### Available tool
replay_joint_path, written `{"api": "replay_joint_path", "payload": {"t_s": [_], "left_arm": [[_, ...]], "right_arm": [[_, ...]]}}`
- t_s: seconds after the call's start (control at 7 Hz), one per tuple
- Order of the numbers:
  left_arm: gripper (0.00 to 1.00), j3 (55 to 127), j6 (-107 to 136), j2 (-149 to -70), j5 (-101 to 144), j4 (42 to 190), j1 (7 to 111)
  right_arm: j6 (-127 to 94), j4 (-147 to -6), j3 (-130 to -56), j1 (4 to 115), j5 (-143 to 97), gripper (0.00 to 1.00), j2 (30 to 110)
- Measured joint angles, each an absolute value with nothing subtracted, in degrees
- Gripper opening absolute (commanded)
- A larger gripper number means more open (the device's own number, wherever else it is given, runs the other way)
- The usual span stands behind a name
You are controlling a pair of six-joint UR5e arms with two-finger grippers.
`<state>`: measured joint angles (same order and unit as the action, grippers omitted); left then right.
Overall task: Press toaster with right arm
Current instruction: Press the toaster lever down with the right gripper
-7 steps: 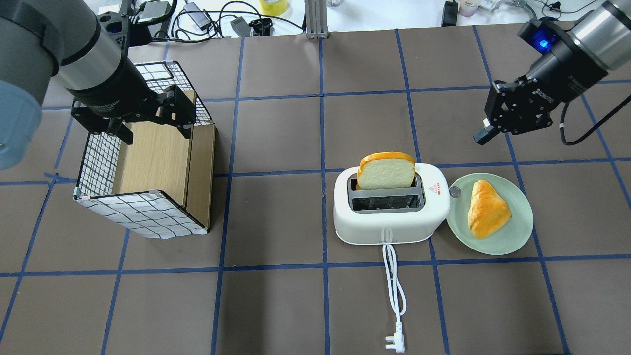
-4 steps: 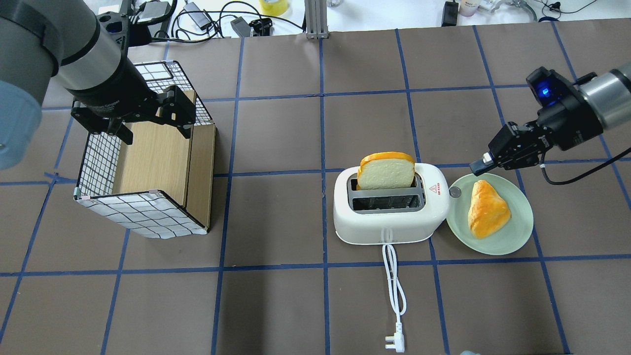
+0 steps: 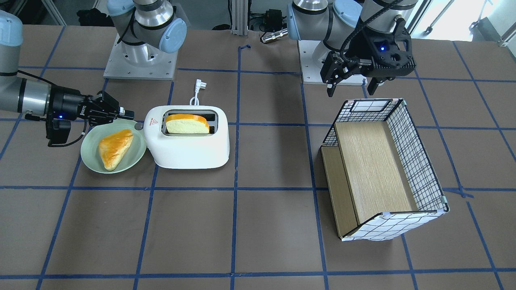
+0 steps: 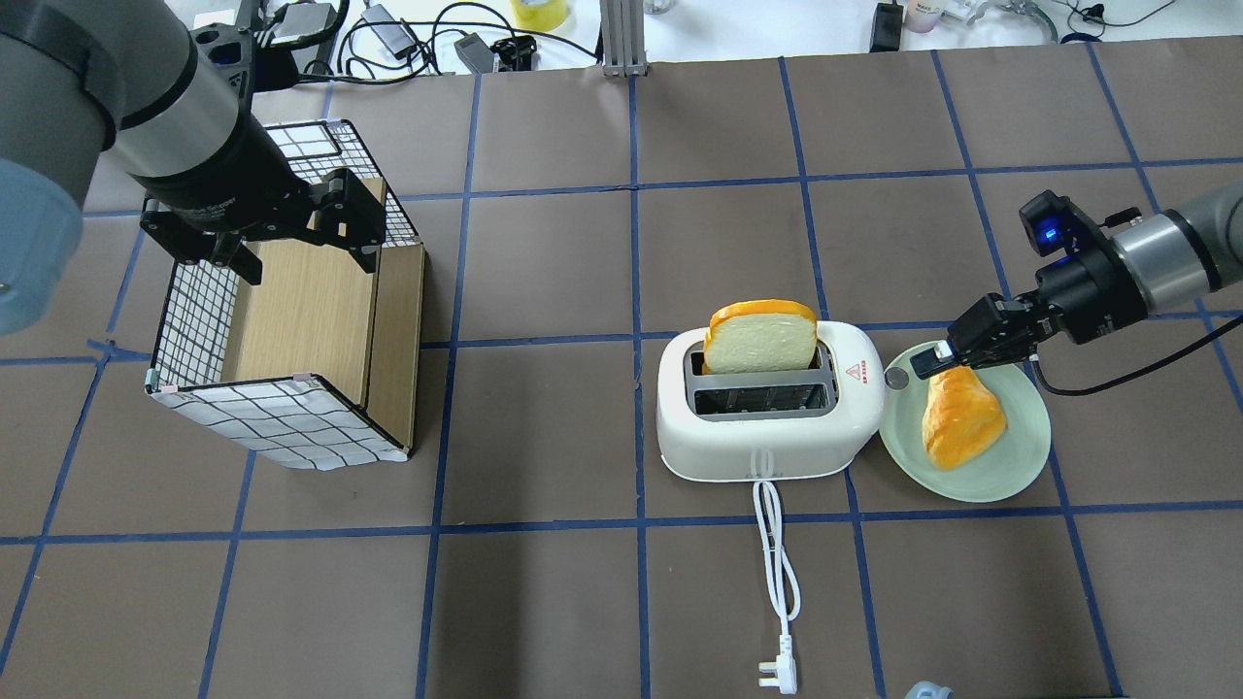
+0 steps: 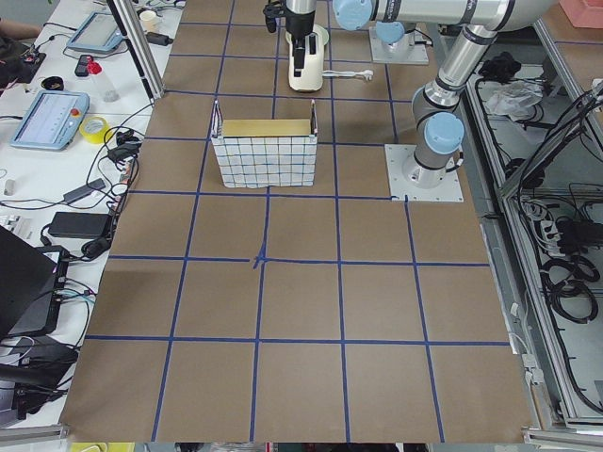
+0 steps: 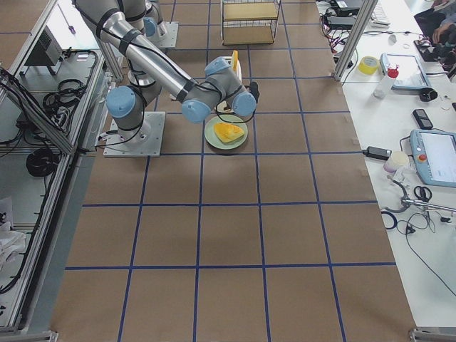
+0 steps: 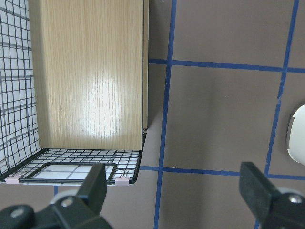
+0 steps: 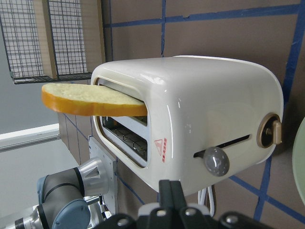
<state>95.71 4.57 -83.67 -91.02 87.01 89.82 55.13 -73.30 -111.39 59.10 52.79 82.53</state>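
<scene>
Two grippers we are logging: right gripper (image 4: 927, 365), pinched closed, hovering just beside lever knob (image 4: 894, 380) of toaster (image 4: 767, 442); left gripper (image 4: 306, 254), spread open, over wire basket (image 4: 194, 311).

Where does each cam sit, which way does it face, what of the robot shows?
Front-facing: across the table, facing the robot; left arm on view's right, right gripper by the toaster.
Overhead: behind the robot, looking forward and down; left gripper near the crate.
Exterior left: table's end, left arm near.
Exterior right: other end, right arm near.
Left wrist: down at the crate; own fingers show.
Right wrist: sideways at the toaster's knob; own fingers below.
Front-facing and overhead share toaster and crate, from opposite sides.
</scene>
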Motion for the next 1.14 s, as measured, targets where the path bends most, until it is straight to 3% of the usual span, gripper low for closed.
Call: {"api": "replay_joint_path", "payload": {"t_s": [1.14], "left_arm": [[1.00, 95.7, 4.6, -83.7, -91.0, 87.0, 89.8]], "right_arm": [[55.5, -84.4, -116.6, 59.1, 51.8, 0.00, 79.8]]}}
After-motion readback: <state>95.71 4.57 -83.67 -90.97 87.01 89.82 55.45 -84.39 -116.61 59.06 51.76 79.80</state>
